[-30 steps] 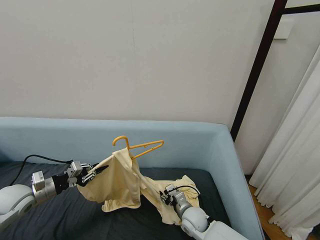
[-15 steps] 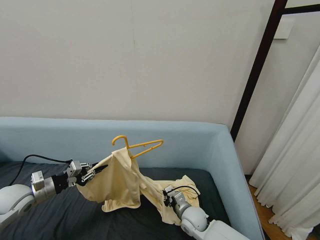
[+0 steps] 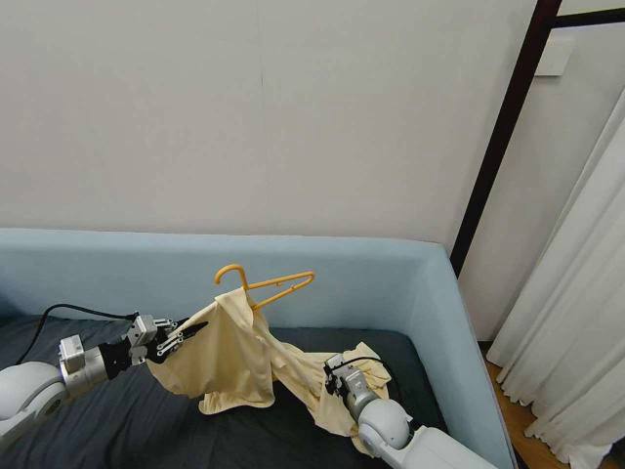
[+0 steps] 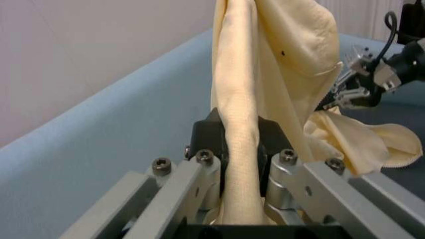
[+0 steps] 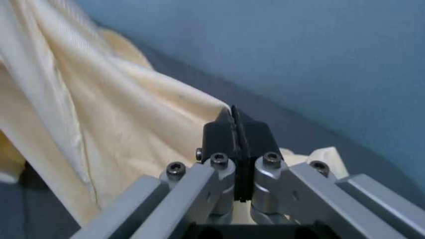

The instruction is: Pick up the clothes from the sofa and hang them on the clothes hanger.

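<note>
A pale yellow garment [image 3: 234, 357] hangs half-threaded on an orange hanger [image 3: 269, 285] above the dark sofa seat [image 3: 117, 420]. At the garment's left edge, my left gripper [image 3: 190, 332] is shut on a rolled fold of the cloth [image 4: 239, 149]. From the hanger a band of fabric runs down to my right gripper [image 3: 335, 376], low on the seat. Its black fingertips [image 5: 236, 124] are pressed together at the garment's edge [image 5: 133, 129]. The left wrist view shows the right gripper [image 4: 352, 89] farther off behind the hanging cloth.
The sofa's light blue backrest [image 3: 146, 269] and right armrest [image 3: 459, 362] wall in the seat. A dark rack post [image 3: 503, 127] stands right of the sofa, with white curtains [image 3: 586, 322] beyond. A black cable [image 3: 68, 311] trails from my left arm.
The hanger and the garment's top have drifted slightly left. My right gripper has shifted a little right and up, drawing the fabric band out. The left gripper has barely moved.
</note>
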Controlling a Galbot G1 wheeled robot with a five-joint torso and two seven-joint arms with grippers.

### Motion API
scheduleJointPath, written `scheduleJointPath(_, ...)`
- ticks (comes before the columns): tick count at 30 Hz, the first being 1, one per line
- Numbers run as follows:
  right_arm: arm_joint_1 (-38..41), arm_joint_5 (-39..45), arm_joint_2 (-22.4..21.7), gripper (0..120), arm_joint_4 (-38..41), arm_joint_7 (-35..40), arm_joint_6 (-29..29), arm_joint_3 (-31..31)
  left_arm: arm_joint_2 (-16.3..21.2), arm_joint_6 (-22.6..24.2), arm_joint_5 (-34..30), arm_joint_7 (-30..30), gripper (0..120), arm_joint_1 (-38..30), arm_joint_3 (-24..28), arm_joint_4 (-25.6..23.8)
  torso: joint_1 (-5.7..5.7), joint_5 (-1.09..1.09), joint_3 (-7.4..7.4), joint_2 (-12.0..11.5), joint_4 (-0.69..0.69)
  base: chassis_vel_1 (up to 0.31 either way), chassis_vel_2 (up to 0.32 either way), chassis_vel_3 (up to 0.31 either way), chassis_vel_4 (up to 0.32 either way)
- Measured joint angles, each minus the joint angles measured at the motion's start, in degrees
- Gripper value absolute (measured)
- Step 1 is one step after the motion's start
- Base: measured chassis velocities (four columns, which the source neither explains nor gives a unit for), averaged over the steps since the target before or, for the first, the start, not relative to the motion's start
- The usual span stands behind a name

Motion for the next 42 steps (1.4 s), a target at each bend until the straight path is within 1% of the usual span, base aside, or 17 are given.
scheduleJointPath(7, -0.41, 2.73, -2.42, 0, 3.95, -0.17, 0.49, 1.74, -0.36, -0.23, -0.01, 0.15, 7, -0.21, 0.05, 0.52, 0.0, 0.0, 0.0, 0.0, 0.0, 0.0, 0.0, 0.0, 0.0)
scheduleJointPath(12, -1.47, 5.85, -4.25, 0, 8.81, 0.27, 0.37, 4.08, -1.06, -1.02, -1.16, 0.17, 7, -0.51, -0.05, 0.96, 0.0, 0.0, 0.0, 0.0, 0.0, 0.0, 0.0, 0.0, 0.0)
scheduleJointPath(15, -2.61, 8.98, -5.84, 0, 12.69, 0.81, -0.91, 5.38, -1.62, -1.48, -1.6, 0.16, 7, -0.53, -0.21, 1.24, 0.0, -0.01, -0.01, 0.0, 0.0, 0.0, 0.0, 0.0, 0.0)
scheduleJointPath(19, -4.63, 9.36, -6.6, 0, 14.36, 1.51, -2.65, 3.86, -2.02, -1.64, -1.29, 0.22, 7, -0.33, -0.45, 1.38, 0.0, -0.01, -0.01, 0.0, 0.0, 0.0, 0.0, 0.0, 0.0)
scheduleJointPath(23, -8.14, 4.94, -4.89, 0, 12.01, 2.12, -3.16, -1.18, -2.48, -1.85, -0.63, 0.23, 7, 0.36, -0.7, 0.98, 0.0, 0.0, 0.0, 0.0, 0.0, 0.0, 0.0, 0.0, 0.0)
scheduleJointPath(24, -8.14, 4.94, -4.89, 0, 12.01, 2.12, -3.16, -1.18, -2.48, -1.85, -0.63, 0.23, 7, 0.36, -0.7, 0.98, 0.0, 0.0, 0.0, 0.0, 0.0, 0.0, 0.0, 0.0, 0.0)
scheduleJointPath(25, -8.91, 3.93, -3.8, 0, 10.99, 2.73, -3.16, -2.65, -2.58, -1.91, -0.37, 0.23, 7, 0.53, -0.7, 0.86, 0.0, -0.01, 0.0, 0.0, -0.01, 0.0, 0.0, 0.0, 0.0)
scheduleJointPath(27, -9.67, 3.39, -1.76, 0, 9.66, 4.51, -3.26, -5.19, -2.72, -1.96, -0.12, 0.21, 7, 0.71, -0.7, 0.57, 0.0, 0.0, 0.0, 0.0, 0.0, 0.0, 0.0, 0.0, 0.0)
scheduleJointPath(31, -9.74, 4.15, 0.09, 0, 8.91, 6.02, -3.58, -6.63, -2.73, -1.99, -0.04, 0.18, 7, 0.78, -0.71, 0.3, 0.0, 0.0, 0.0, 0.0, 0.01, 0.0, 0.0, 0.0, 0.0)
scheduleJointPath(33, -9.94, 7.07, 0.97, 5, 9.22, 7.18, -3.79, -7.12, -2.69, -2.14, -0.03, 0.17, 7, 0.83, -0.8, 0.23, 0.0, -0.01, 0.0, 0.0, 0.0, 0.0, 0.0, 0.0, 0.0)
scheduleJointPath(34, -9.94, 7.07, 0.97, 5, 9.22, 7.18, -3.79, -7.12, -2.69, -2.14, -0.03, 0.17, 7, 0.83, -0.8, 0.23, 0.0, -0.01, 0.0, 0.0, 0.0, 0.0, 0.0, 0.0, 0.0)
scheduleJointPath(35, -10.1, 8.77, 1.13, 10, 9.92, 7.65, -3.97, -7.35, -2.66, -2.25, -0.02, 0.17, 7, 0.86, -0.85, 0.23, 0.0, -0.01, 0.0, 0.0, 0.0, 0.0, 0.0, 0.0, 0.0)
scheduleJointPath(36, -10.16, 9.44, 1.14, 12, 10.27, 7.8, -4.05, -7.43, -2.63, -2.32, -0.01, 0.17, 7, 0.88, -0.87, 0.25, 0.0, -0.01, 0.0, 0.0, 0.0, 0.0, 0.0, 0.0, 0.0)
scheduleJointPath(37, -10.38, 11.69, 1.02, 18, 11.73, 8.1, -4.25, -7.76, -2.52, -2.51, 0.03, 0.2, 7, 0.92, -0.95, 0.43, 0.0, -0.01, 0.0, 0.0, 0.0, 0.0, 0.0, 0.0, 0.0)
scheduleJointPath(39, -10.42, 12.94, 0.46, 28, 13.1, 8.11, -4.33, -8.05, -2.48, -2.65, 0.12, 0.22, 7, 0.93, -1.01, 0.71, 0.0, -0.01, -0.01, 0.0, 0.0, 0.0, 0.0, 0.0, 0.0)
scheduleJointPath(40, -10.42, 12.94, 0.46, 28, 13.1, 8.11, -4.33, -8.05, -2.48, -2.65, 0.12, 0.22, 7, 0.93, -1.01, 0.71, 0.0, -0.01, -0.01, 0.0, 0.0, 0.0, 0.0, 0.0, 0.0)
scheduleJointPath(42, -10.11, 13.87, -0.59, 36, 14.19, 7.64, -4.33, -7.93, -2.46, -2.7, 0.31, 0.25, 7, 0.92, -1.04, 0.89, 0.0, -0.01, 0.0, 0.0, 0.0, 0.0, 0.0, 0.0, 0.0)
